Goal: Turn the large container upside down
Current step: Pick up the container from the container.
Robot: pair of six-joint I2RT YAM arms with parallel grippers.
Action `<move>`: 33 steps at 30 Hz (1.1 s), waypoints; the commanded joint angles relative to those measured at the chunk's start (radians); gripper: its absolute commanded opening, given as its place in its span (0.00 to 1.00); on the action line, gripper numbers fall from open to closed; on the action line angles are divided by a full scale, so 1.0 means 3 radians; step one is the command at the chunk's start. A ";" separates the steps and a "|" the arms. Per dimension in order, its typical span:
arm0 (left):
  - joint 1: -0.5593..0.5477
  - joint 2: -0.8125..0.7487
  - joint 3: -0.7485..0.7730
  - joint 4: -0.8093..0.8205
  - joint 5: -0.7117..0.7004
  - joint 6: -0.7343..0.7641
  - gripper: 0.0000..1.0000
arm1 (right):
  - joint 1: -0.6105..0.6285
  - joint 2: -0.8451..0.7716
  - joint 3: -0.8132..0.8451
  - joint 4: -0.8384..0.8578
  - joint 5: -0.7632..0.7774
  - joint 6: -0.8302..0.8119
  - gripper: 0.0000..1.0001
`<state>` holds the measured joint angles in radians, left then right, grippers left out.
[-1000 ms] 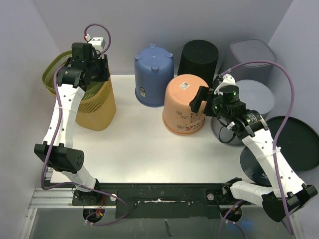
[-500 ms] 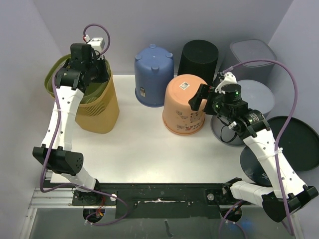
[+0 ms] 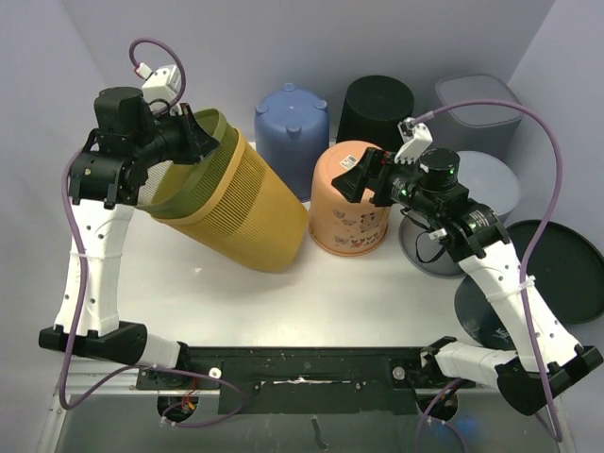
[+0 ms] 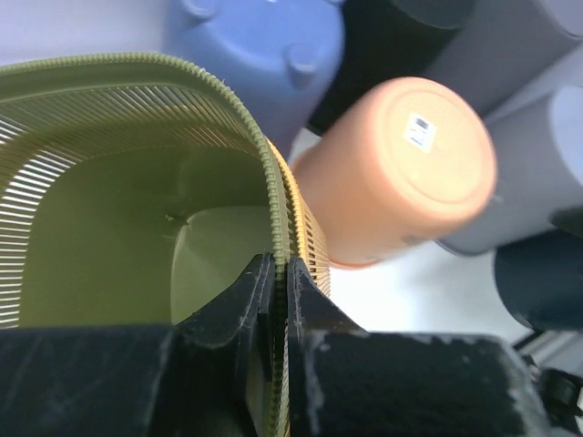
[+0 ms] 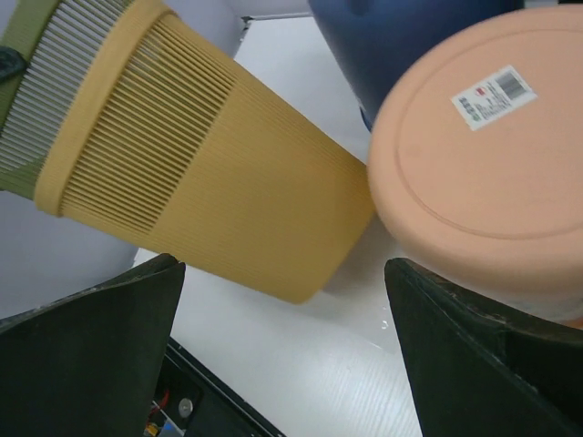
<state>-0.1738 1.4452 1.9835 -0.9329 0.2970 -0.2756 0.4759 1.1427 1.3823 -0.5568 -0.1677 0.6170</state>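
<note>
Near table (image 3: 321, 302): a bare white strip lies in front of the arms. I judge it the likeliest spot to set the mouth down.
Large container (image 3: 241, 212): the green slatted basket, nested in a yellow one, sits left of centre, tipped well over. Its mouth faces up and to the left, and its base points right and toward the near side. I cannot tell whether the low edge of the base rests on the table or hangs just above it.
Why tilted: judged from the pose, the turn is partly made, about a quarter of the way to upside down.
Left gripper (image 4: 281, 264): clamped tight on the green rim (image 3: 203, 160), one finger inside the wall and one outside. A pinch at the lip lets the arm swing the whole body round.
Right gripper (image 3: 357, 176): fingers spread wide and holding nothing. It hovers over the orange bucket (image 3: 351, 222) and faces the basket's side, perhaps ready to steady it.
In the way: the orange bucket stands bottom up just right of the basket's base. The right wrist view shows the two very close, but I cannot tell if they touch. A swing to the right would likely knock it.
Far row: a blue bucket (image 3: 291, 132), also bottom up, stands just behind the basket. A black bin (image 3: 376, 109) and a grey bin (image 3: 477, 99) stand further right.
Right edge: a black disc (image 3: 557, 264) lies well apart.
</note>
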 commanded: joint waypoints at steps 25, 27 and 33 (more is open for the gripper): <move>-0.0016 -0.0244 0.1469 0.1099 -0.0145 0.0428 0.00 | 0.0413 0.0331 0.0396 0.0247 0.0137 -0.0116 0.98; -0.0016 -0.0314 0.1413 0.1227 -0.0255 0.0452 0.00 | 0.0413 0.0316 0.0361 0.0262 0.0146 -0.0109 0.98; -0.0019 -0.0423 0.1317 0.1310 -0.0775 0.0573 0.00 | 0.0413 0.0287 0.0309 0.0294 0.0119 -0.0104 0.97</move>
<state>-0.1818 1.3647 2.3745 -0.7506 0.1944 -0.1711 0.5911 1.2636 1.4769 -0.5247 -0.1417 0.5915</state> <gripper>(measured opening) 0.035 0.976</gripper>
